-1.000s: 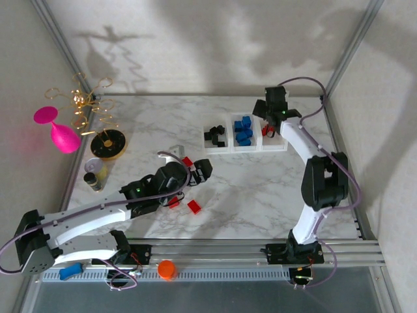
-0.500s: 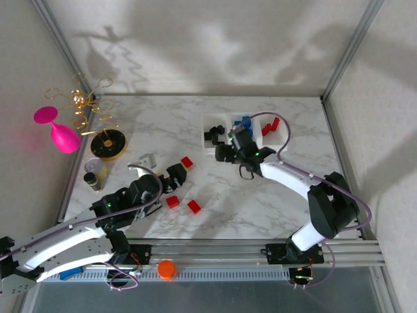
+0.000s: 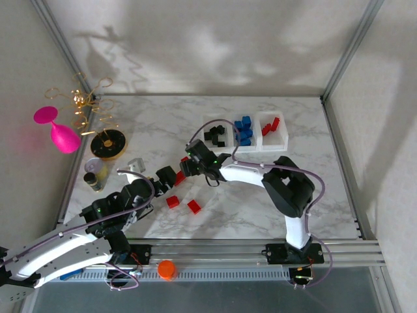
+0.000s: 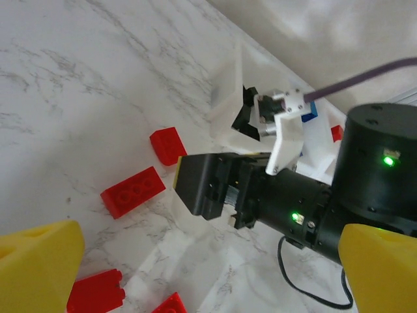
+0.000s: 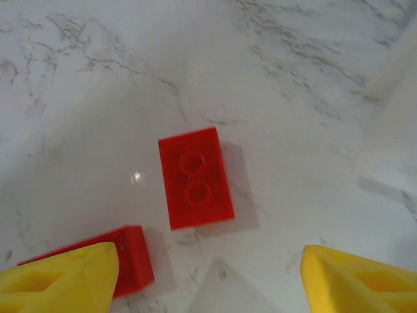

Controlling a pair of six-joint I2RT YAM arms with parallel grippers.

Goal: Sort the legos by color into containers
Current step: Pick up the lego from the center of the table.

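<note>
White right arm (image 3: 247,175) reaches leftward, tool (image 5: 208,280) spread over red lego (image 5: 194,177).

Legos (image 3: 193,207) — perhaps four — before containers (image 3: 277,145)

red 2-stud brick (image 5: 195,177) on marble (image 5: 98,72) | fingers (image 5: 58,279) apart, empty | 2nd red brick (image 5: 135,256) by one

Red, blue and black legos (image 5: 194,177) are shown. The table (image 3: 156,124) is marbled white with grey veins. The containers (image 3: 273,145) are translucent white.
</note>
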